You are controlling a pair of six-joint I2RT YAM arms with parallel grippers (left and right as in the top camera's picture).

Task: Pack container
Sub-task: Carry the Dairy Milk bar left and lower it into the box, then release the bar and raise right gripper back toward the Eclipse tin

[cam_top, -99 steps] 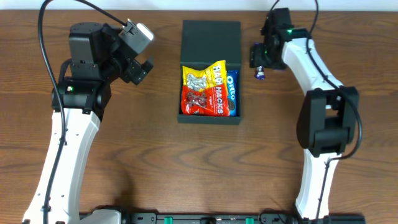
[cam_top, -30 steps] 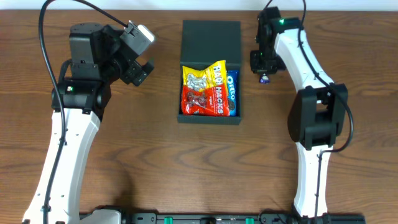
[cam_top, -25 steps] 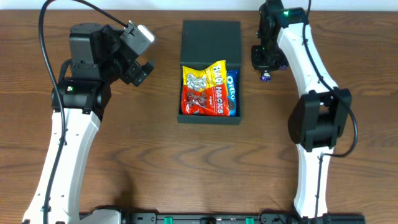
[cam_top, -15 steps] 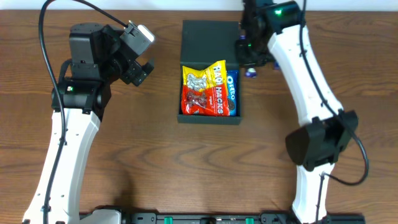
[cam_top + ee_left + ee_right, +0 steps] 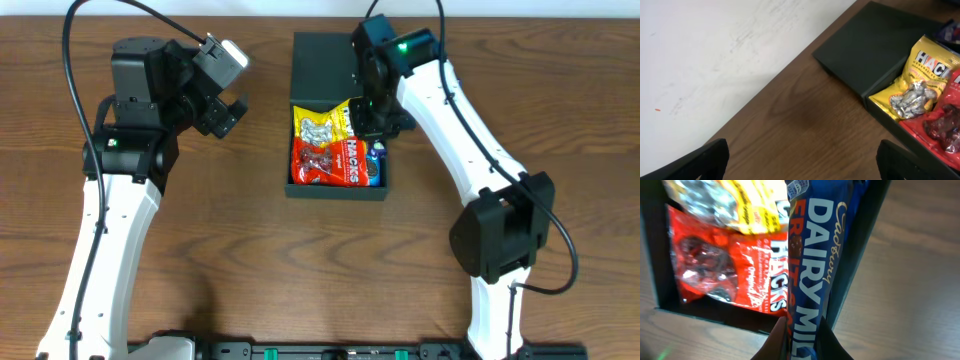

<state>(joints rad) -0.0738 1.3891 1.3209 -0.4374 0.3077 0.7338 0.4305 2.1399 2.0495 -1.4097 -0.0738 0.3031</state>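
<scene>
Right end effector point(image 5: 802, 342) pinches Dairy Milk bar point(image 5: 822, 265) over container point(image 5: 335, 192); left end effector point(image 5: 802, 160) gapes.

A dark container point(image 5: 338, 65) is seen on the brown desk point(image 5: 250, 260) at upper centre of the frame, its lid laid flat toward the top edge. A yellow packet point(image 5: 322, 125), a red packet point(image 5: 325, 165) and a blue packet point(image 5: 374, 172) are held inside. The right end effector point(image 5: 375, 128) is positioned over the container's right side, jaws hidden. The left end effector point(image 5: 232, 112) is held at upper left, jaws spread, well apart from the container.
</scene>
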